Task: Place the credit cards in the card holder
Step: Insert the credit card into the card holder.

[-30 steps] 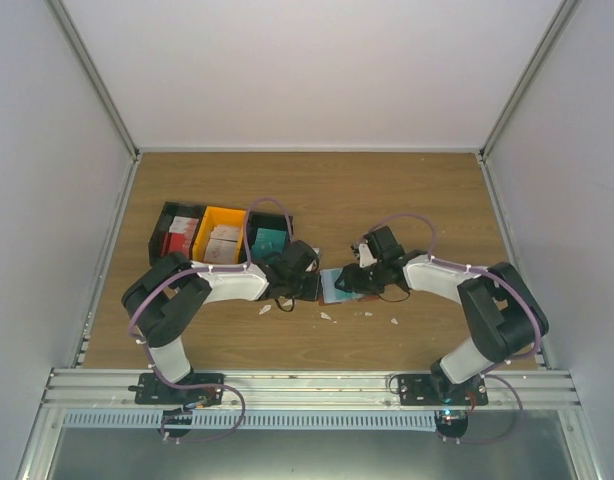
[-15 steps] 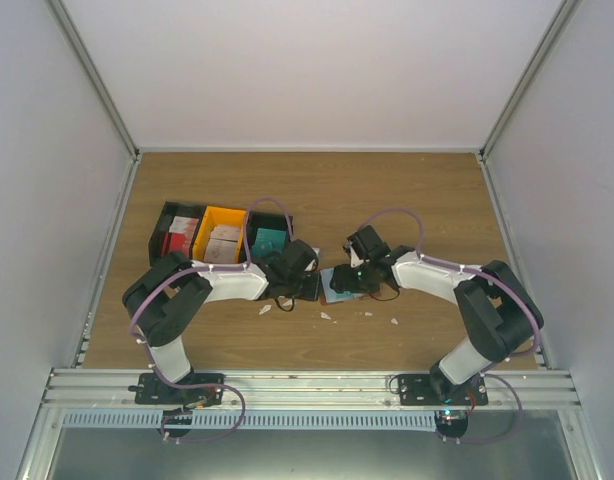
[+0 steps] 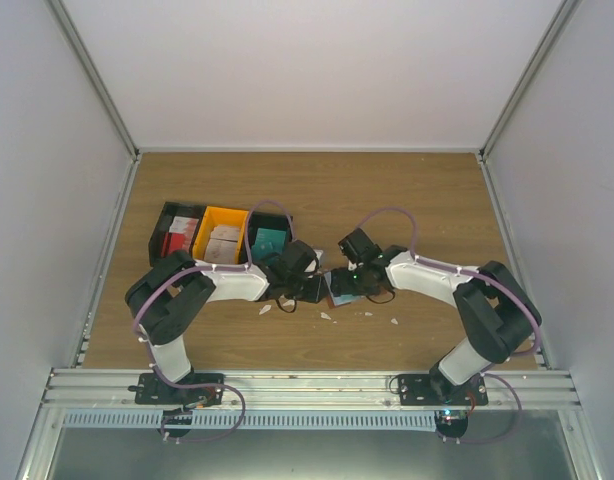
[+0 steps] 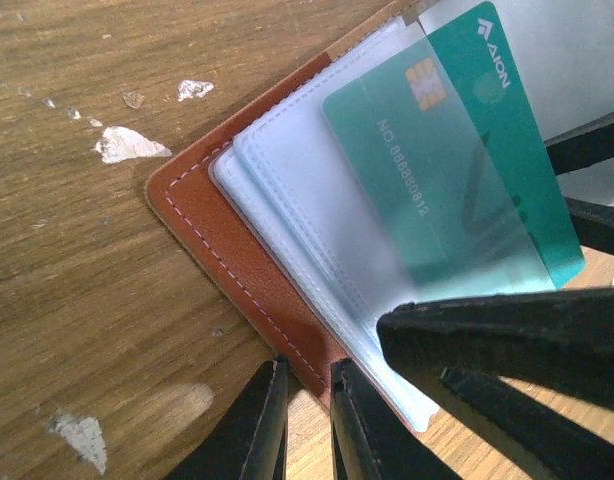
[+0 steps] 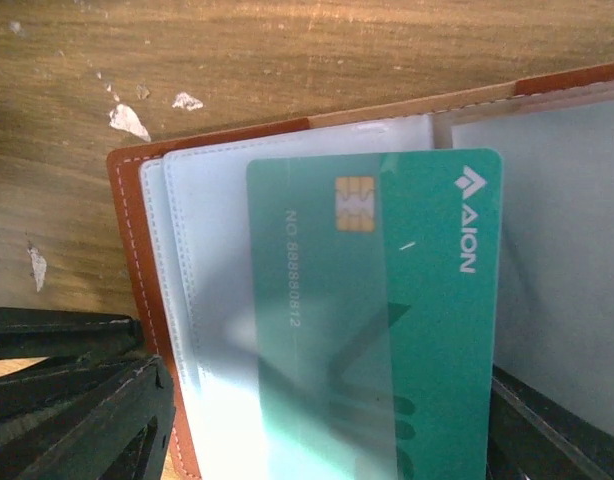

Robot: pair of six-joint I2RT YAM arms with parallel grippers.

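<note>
The card holder [image 4: 227, 250] is a reddish-brown leather wallet lying open on the wooden table, with clear plastic sleeves showing; it also appears in the right wrist view [image 5: 127, 260]. My left gripper [image 4: 307, 365] is shut on its leather edge near a corner. A teal credit card [image 5: 427, 330] marked AION lies partly inside a clear sleeve, its left part hazed by the plastic. It also shows in the left wrist view [image 4: 437, 170]. My right gripper [image 3: 345, 283] is wide open, with the card between its fingers [image 4: 507, 335]. The two grippers almost touch in the top view, the left gripper [image 3: 314, 287] beside the right.
Three small bins stand left of the grippers: a black one with red cards [image 3: 177, 238], an orange one with white-pink cards [image 3: 224, 243], a black one with teal cards [image 3: 270, 240]. White scraps [image 3: 325, 315] lie on the table in front of the wallet.
My right gripper has moved left towards the left gripper, opening over the teal card. The left arm has barely moved.
</note>
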